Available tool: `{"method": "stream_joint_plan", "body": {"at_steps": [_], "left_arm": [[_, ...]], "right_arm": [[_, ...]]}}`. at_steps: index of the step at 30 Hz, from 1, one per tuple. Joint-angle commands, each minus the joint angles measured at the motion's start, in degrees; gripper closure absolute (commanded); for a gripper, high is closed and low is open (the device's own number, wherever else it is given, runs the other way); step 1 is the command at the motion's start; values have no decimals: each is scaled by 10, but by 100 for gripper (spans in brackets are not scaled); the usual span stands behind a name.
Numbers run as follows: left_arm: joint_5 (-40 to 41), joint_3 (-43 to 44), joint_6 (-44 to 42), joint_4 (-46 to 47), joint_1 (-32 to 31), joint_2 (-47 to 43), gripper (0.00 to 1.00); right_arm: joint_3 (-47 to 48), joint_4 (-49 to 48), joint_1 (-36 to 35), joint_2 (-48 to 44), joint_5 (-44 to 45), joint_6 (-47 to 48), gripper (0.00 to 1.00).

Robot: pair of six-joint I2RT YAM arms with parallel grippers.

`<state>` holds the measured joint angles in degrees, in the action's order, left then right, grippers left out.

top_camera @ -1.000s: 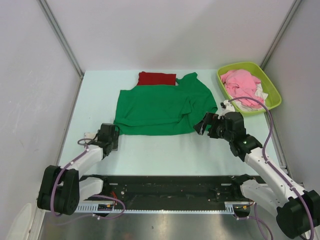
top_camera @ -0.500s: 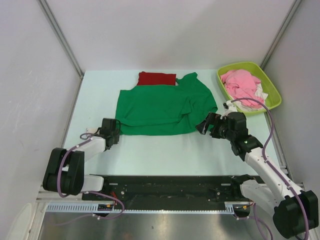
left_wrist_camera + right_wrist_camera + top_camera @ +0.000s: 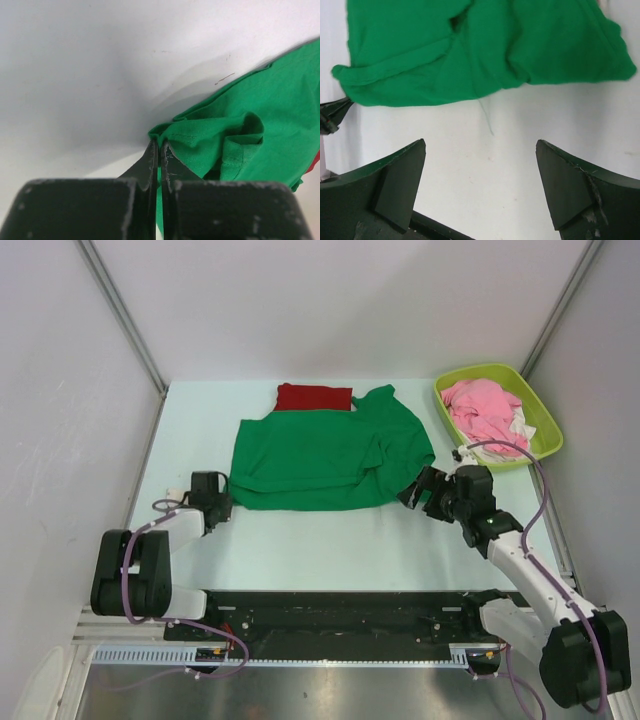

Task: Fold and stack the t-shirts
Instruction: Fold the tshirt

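Note:
The bright green t-shirt (image 3: 325, 455) lies spread in the middle of the table, partly folded over itself. Behind it the dark red t-shirt (image 3: 313, 397) peeks out at the far edge. My left gripper (image 3: 222, 502) sits low at the green shirt's near left corner, shut on the hem. In the left wrist view green cloth (image 3: 240, 130) bunches right at the pinched fingertips of that gripper (image 3: 159, 145). My right gripper (image 3: 412, 490) stands open just off the shirt's near right edge. In the right wrist view bare table lies between its fingers (image 3: 480, 142), with the green shirt (image 3: 470, 50) beyond.
A lime green basket (image 3: 545, 410) at the back right holds a pink garment (image 3: 482, 405) and a white cloth (image 3: 517, 425). Grey walls with metal posts close in the table on both sides and at the back.
My left gripper has slid up to the green shirt's near left corner and closed on it. The right gripper has shifted slightly and stays open.

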<state>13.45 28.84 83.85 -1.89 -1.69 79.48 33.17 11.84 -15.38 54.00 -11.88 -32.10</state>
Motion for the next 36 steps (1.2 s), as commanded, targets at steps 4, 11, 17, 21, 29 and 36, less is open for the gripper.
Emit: {"method": "stream_joint_plan", "body": {"at_steps": [4,11,17,21,29,36], "left_arm": [[-16,3,-50,-4,13,-26,100],[-35,3,-72,-4,15,-31,100],[-52,-2,-78,7,39,-35,100],[-57,-3,-81,4,42,-43,100],[-64,-4,-92,0,49,-57,100],[-73,0,-103,-4,70,-67,100]], "right_arm": [[-48,-17,51,34,30,-117,6],[-101,-25,100,4,76,-216,8],[-137,-73,114,20,104,-288,17],[-142,-112,116,64,119,-314,27],[-133,-226,119,162,151,-339,32],[-115,-274,127,250,138,-343,53]]}}
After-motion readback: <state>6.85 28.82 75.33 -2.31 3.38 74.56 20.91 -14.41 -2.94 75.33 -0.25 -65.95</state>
